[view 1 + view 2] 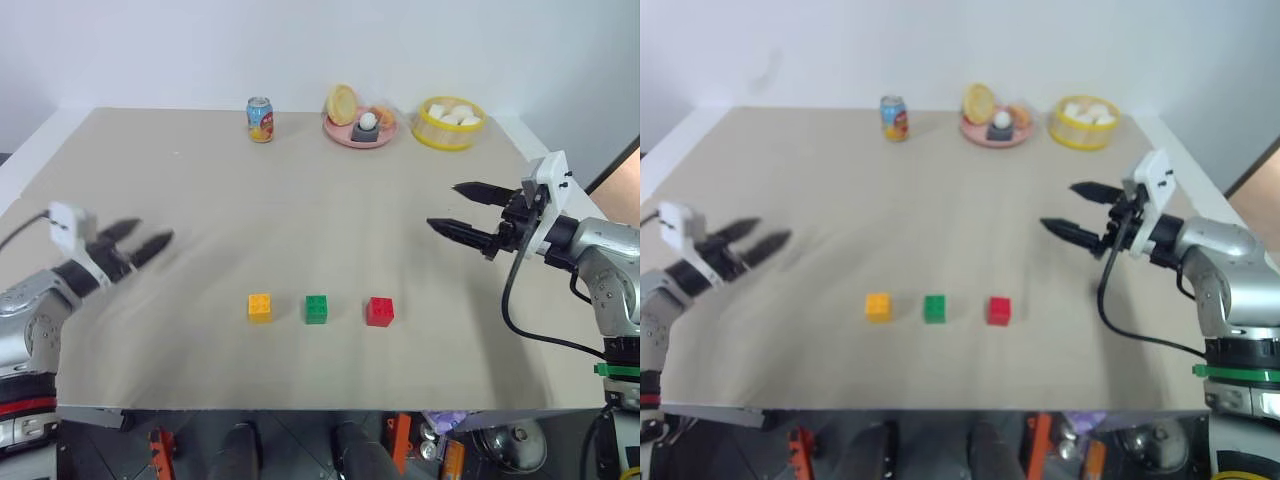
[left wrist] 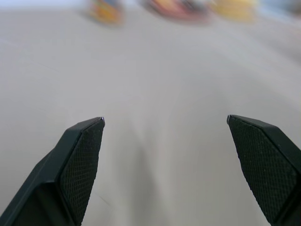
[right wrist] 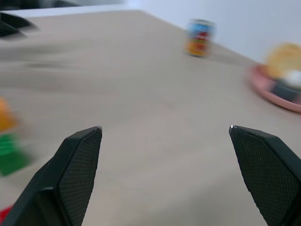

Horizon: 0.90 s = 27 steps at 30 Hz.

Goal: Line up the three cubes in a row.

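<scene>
Near the front edge of the tan table (image 1: pixel 300 200), three cubes are seen set side by side — the yellow-orange cube (image 1: pixel 260 307) on the robot's left, the green cube (image 1: pixel 316 308) in the middle, the red cube (image 1: pixel 379 311) on the right. They are spaced apart, not touching, and their row runs left to right across the table, roughly parallel to the near edge. By the look of it, the line-up can be judged as done or all but done; the gap between green and red is slightly wider than the other.

Both grippers are held clear of the row, well apart from it and from each other. The left gripper (image 1: pixel 140 242) is raised above the table's left side with its two black fingers spread and nothing between them; the right gripper (image 1: pixel 465 208) is held over the right side, fingers likewise parted and empty, pointing inward across the table. The row lies between the two arms and nearer the robot than either gripper. The red cube is nearer the right gripper, the yellow-orange cube nearer the left — any last nudge would best be shared that way.

At the far edge are counted one soda can (image 1: pixel 260 119), one pink plate (image 1: pixel 345 134) of food and one yellow basket (image 1: pixel 449 135) of white lumps.
</scene>
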Each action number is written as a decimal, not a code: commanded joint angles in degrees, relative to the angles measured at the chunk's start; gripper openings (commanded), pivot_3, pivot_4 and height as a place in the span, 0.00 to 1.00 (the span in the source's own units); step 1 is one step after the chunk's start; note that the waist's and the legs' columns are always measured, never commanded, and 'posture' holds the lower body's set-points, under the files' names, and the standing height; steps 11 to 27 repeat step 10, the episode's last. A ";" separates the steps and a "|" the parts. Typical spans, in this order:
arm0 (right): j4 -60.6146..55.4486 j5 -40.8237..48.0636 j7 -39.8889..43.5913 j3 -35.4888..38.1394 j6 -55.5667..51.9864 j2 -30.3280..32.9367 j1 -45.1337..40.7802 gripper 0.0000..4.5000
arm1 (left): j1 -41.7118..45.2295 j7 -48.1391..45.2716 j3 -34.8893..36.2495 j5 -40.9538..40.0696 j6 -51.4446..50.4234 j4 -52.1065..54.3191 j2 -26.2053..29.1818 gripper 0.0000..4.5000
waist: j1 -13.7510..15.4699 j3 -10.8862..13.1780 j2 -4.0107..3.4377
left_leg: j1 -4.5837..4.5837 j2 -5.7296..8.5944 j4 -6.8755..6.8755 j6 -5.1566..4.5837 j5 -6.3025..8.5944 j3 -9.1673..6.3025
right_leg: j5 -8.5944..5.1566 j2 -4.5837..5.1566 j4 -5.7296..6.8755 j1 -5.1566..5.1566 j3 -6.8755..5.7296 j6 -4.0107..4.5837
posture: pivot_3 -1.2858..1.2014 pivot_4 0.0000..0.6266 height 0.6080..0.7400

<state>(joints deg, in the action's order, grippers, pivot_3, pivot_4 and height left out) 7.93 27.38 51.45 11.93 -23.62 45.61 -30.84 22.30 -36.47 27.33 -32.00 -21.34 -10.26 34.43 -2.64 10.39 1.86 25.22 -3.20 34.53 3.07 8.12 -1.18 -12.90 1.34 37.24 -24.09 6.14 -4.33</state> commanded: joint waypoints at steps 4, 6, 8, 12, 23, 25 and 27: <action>1.59 -7.01 -20.72 5.33 4.13 -8.65 5.16 1.00 | -3.65 17.63 3.52 0.01 -0.82 10.89 -9.02 0.96 | -0.11 -0.01 -0.01 | -0.03 0.05 -0.11 0.04 0.03 0.01 | -0.03 -0.03 0.00 0.02 0.11 -0.14 | 0.52 0.24 1.00; 1.81 -7.80 -26.19 6.83 4.40 -11.64 6.34 1.00 | -4.88 20.34 2.30 0.77 -0.85 12.50 -11.54 0.96 | -0.06 -0.01 -0.01 | -0.04 0.06 -0.12 0.04 0.03 0.00 | -0.03 -0.06 0.01 0.03 0.15 -0.14 | 0.52 0.24 1.00; 0.75 -8.22 -30.17 8.05 4.42 -14.16 7.68 1.00 | -6.08 21.25 0.99 0.75 -1.43 14.10 -13.17 0.96 | -0.07 0.00 -0.01 | 0.00 0.11 -0.08 0.07 0.01 -0.03 | 0.01 -0.06 0.01 0.03 0.17 -0.20 | 0.52 0.24 1.00; -0.25 -8.31 -33.10 8.77 4.27 -16.12 8.57 1.00 | -6.33 22.37 -0.07 0.90 -0.94 14.35 -14.86 0.96 | -0.07 0.00 -0.01 | 0.00 0.14 0.01 0.09 -0.03 -0.02 | 0.04 -0.04 0.00 0.07 0.21 -0.17 | 0.52 0.24 1.00; -0.25 -8.31 -33.10 8.77 4.27 -16.12 8.57 1.00 | -6.33 22.37 -0.07 0.90 -0.94 14.35 -14.86 0.96 | -0.07 0.00 -0.01 | 0.00 0.14 0.01 0.09 -0.03 -0.02 | 0.04 -0.04 0.00 0.07 0.21 -0.17 | 0.52 0.24 1.00; -0.25 -8.31 -33.10 8.77 4.27 -16.12 8.57 1.00 | -6.33 22.37 -0.07 0.90 -0.94 14.35 -14.86 0.96 | -0.07 0.00 -0.01 | 0.00 0.14 0.01 0.09 -0.03 -0.02 | 0.04 -0.04 0.00 0.07 0.21 -0.17 | 0.52 0.24 1.00; -0.25 -8.31 -33.10 8.77 4.27 -16.12 8.57 1.00 | -6.33 22.37 -0.07 0.90 -0.94 14.35 -14.86 0.96 | -0.07 0.00 -0.01 | 0.00 0.14 0.01 0.09 -0.03 -0.02 | 0.04 -0.04 0.00 0.07 0.21 -0.17 | 0.52 0.24 1.00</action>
